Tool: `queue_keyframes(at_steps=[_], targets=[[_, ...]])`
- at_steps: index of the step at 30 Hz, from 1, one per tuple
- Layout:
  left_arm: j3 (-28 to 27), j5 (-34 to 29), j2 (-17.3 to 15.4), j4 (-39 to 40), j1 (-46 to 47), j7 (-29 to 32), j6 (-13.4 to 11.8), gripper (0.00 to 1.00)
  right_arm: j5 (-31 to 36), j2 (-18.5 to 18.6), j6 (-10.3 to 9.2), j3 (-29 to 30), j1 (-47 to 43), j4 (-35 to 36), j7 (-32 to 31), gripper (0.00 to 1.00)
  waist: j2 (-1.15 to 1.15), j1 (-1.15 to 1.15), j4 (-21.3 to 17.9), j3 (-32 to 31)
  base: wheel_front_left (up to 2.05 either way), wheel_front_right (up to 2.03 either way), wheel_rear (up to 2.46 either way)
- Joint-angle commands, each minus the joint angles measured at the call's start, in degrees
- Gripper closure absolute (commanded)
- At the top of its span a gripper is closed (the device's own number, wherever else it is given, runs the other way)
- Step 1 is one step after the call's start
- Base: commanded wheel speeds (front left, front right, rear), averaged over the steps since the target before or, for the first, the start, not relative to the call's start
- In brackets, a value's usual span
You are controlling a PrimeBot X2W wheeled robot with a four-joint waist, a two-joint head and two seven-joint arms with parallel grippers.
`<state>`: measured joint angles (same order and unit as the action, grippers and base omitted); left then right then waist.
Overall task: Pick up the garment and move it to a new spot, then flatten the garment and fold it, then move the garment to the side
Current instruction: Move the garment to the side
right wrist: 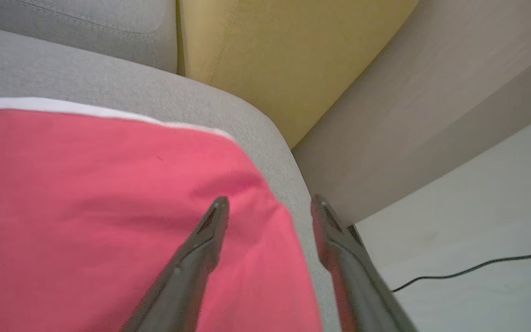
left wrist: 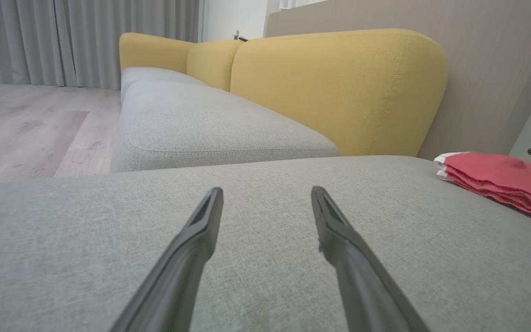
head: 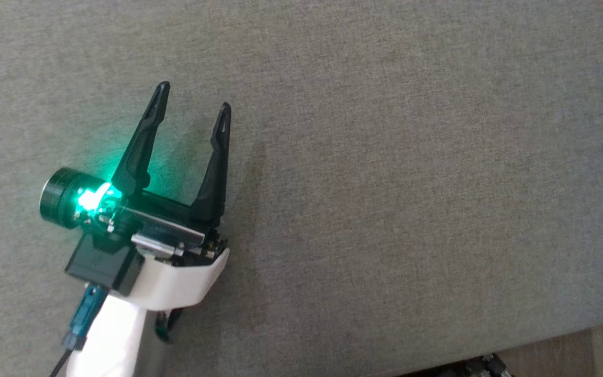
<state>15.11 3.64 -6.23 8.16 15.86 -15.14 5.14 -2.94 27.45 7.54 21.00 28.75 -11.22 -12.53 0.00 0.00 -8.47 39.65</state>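
Your left gripper [head: 193, 95] gapes empty over the grey cushion [head: 411, 157]; your right gripper [right wrist: 270, 200], parted and empty, hangs over the edge of the garment [right wrist: 85, 207].

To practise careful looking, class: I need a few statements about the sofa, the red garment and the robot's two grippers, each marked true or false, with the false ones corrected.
1. The garment is red and lies folded on the grey seat cushion. True.
2. The left gripper holds the garment. False: it is open over bare cushion, apart from the garment.
3. The sofa's backrests are yellow. True.
4. The right gripper is shut. False: its fingers stand apart above the garment's edge, near the cushion's corner.
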Motion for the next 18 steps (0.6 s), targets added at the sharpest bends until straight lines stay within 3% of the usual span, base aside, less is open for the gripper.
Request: queue_keyframes(at_steps=[1,4,9,18], targets=[[-1.74,0.44,-0.19,0.18,0.05,0.15,0.09,0.0,1.94,0.62,-0.05,0.46,-1.77,2.49,0.95,0.0,0.0,0.0,0.73,-1.32,0.0,0.0,0.0],[-2.2,1.19,0.45,-0.75,-0.56,0.15,-0.28,0.0,3.44,-2.91,-0.05,0.12,-2.72,3.36,2.48,0.0,0.0,0.0,1.74,-3.92,0.0,0.0,0.0],[-3.37,2.73,1.55,-2.8,-1.84,0.15,-1.33,0.0,0.49,-8.73,-0.05,-2.58,-4.52,3.48,5.05,0.0,0.0,0.0,3.41,-8.79,0.0,0.0,0.0],[-7.39,7.22,3.03,-9.61,-5.37,0.15,-3.17,0.0,-8.58,-14.72,-0.05,-20.76,-10.16,-3.35,15.55,0.0,0.0,0.0,7.15,-20.67,0.0,0.0,0.0]])
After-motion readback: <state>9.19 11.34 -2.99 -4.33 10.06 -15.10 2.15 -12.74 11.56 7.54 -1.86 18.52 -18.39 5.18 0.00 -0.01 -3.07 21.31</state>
